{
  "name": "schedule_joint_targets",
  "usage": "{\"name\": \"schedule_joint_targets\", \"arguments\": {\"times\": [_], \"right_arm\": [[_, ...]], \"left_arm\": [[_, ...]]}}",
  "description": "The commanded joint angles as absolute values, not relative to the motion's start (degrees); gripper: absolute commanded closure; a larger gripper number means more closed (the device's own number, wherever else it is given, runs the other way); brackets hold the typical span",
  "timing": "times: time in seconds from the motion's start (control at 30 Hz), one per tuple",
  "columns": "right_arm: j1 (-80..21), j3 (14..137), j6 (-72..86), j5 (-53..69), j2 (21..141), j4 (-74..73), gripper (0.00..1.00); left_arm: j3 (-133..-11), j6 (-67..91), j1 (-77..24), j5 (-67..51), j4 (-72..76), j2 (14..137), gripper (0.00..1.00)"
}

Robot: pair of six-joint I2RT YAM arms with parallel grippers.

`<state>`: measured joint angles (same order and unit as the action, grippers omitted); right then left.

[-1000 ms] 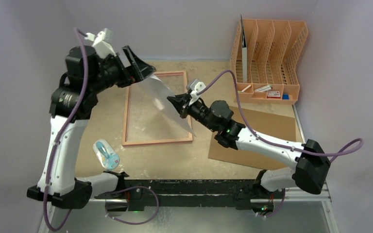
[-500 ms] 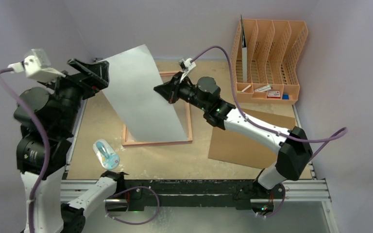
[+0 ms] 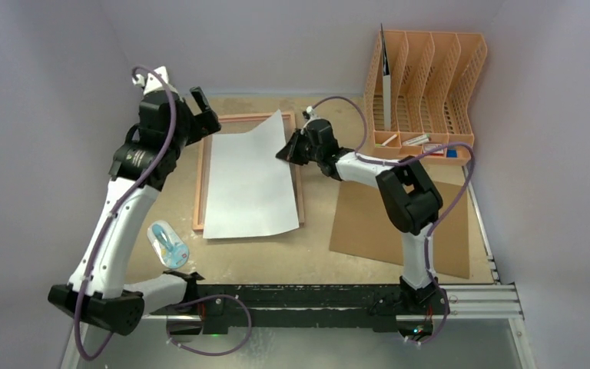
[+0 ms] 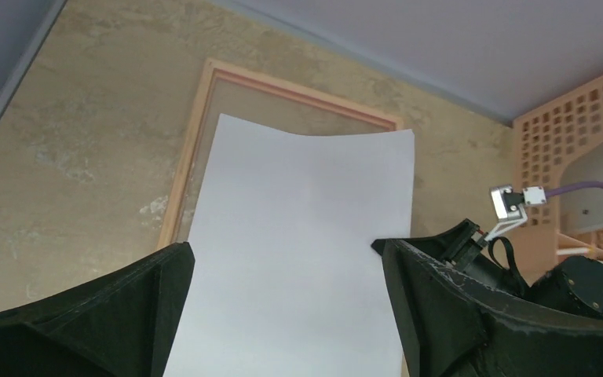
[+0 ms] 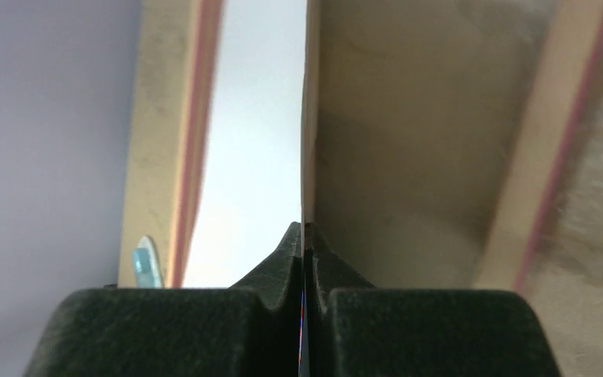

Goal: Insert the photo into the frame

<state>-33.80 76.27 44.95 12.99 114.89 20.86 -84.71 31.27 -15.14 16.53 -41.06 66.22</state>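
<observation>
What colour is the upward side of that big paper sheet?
Plain white; the large rectangular paper sheet shows best in the top external view.

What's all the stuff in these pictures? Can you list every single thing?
photo: one, white back up, lying over the frame
frame: one, pinkish-tan, flat on the table
board: one, brown, flat, right of the frame
file rack: one, orange, far right corner, small bits in its tray
small object: one, blue and white, near the frame's near left corner
table: one, tan
left gripper: one, black, open, over the frame's far left corner
right gripper: one, black, shut on the photo's right edge
</observation>
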Motion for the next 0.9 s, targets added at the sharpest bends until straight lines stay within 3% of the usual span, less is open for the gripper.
{"name": "schedule_joint_targets", "arguments": {"times": [0.0,0.13,0.53,0.87], "right_arm": [[-32.3,80.1,47.4,13.9,116.6,20.5,1.0],[-32.3,82.0,46.5,13.5,118.2,19.5,1.0],[-31.7,85.5,45.4,5.3,121.3,22.7,1.0],[-31.7,91.7,42.8,13.3,126.5,21.0,1.0]], "left_arm": [[-83.6,30.2,-14.9,24.5,-38.2,71.1,0.04],[-84.8,28.7,-12.9,28.5,-38.8,77.9,0.04],[-83.6,28.3,-0.8,11.4,-35.2,91.1,0.02],[-81.2,23.9,7.1,2.0,-33.9,98.3,0.03]]}}
